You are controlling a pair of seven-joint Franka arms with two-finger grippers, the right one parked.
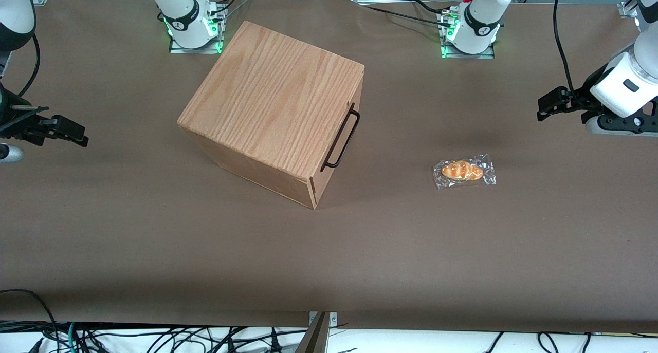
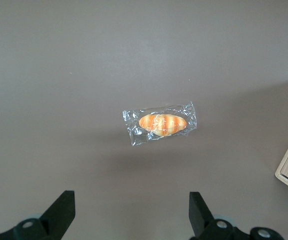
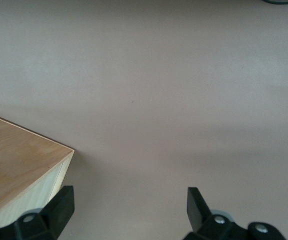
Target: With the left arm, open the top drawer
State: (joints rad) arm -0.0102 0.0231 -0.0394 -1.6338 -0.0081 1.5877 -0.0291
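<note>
Here the claw (image 2: 128, 212) hangs spread wide above the table, well apart from the top drawer (image 1: 336, 140).

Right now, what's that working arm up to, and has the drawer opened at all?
Gripper open, empty, hovering above the table, well off from the box. Top drawer shut, handle untouched. Wrapped bread lies between gripper and drawer.

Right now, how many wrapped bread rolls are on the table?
1. The wrapped roll lies on the table, toward the working arm's end from the box, under the open gripper.
</note>
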